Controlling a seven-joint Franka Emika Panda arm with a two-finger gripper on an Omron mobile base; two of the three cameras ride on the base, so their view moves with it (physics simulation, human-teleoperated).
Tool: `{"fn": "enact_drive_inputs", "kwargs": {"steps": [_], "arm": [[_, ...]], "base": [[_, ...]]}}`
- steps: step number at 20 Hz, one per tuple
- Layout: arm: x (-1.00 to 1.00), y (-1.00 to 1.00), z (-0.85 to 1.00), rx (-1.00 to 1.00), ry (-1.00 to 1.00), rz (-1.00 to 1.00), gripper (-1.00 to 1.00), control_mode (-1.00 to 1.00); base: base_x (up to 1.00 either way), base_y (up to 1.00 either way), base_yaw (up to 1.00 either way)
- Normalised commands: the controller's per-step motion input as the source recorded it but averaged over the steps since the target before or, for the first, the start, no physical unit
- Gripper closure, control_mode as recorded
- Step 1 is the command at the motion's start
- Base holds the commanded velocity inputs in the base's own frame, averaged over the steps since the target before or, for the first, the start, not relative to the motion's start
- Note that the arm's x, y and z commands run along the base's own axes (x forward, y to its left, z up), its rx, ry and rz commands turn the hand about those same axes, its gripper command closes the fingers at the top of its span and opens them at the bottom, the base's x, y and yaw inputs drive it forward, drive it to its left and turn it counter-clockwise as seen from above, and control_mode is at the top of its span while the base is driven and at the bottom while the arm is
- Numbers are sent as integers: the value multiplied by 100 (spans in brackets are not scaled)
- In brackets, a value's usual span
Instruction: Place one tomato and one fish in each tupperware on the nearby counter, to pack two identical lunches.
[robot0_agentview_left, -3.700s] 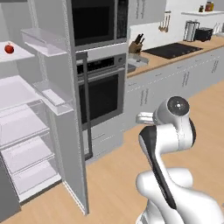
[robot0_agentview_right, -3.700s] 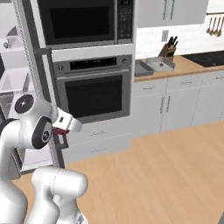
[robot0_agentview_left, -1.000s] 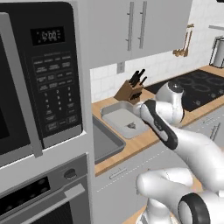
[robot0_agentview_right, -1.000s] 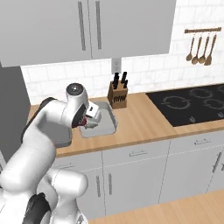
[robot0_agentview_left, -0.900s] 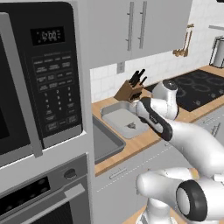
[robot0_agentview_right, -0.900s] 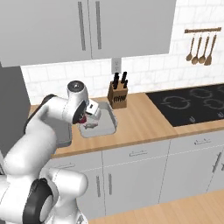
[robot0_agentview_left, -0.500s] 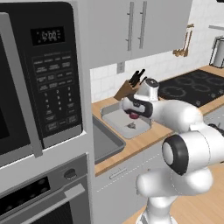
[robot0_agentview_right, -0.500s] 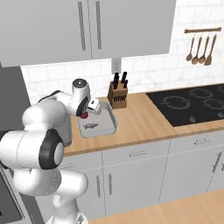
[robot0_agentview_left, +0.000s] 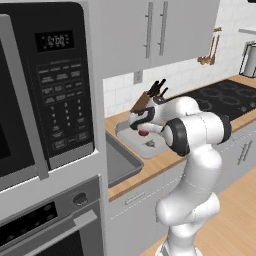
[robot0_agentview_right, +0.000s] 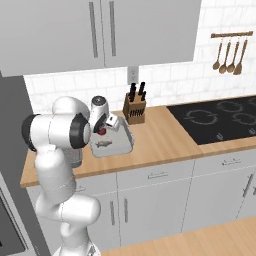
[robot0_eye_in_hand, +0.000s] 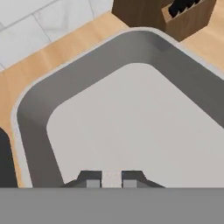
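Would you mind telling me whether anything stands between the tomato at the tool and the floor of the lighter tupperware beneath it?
Nothing visible does. The tomato sits at the tool directly over the lighter tupperware; a fish lies on the floor slightly aside, and the hand view shows bare floor ahead.

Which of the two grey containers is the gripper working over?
The lighter grey tupperware beside the brown wooden knife block, already holding a silvery-grey fish; the darker grey tupperware sits nearer the microwave.
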Motion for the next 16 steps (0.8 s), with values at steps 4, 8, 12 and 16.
{"fn": "enact_drive_inputs", "kwargs": {"steps": [4,8,12,16], "arm": [[87,2,-30,0,-1,0,-100,-100],[-21,-3,90,0,4,-1,-100,-100],[-100,-27,100,0,-5,0,-100,-100],[-100,-52,98,0,4,0,-100,-100]], "base": [[0,0,0],[0,0,0],[0,0,0],[0,0,0]]}}
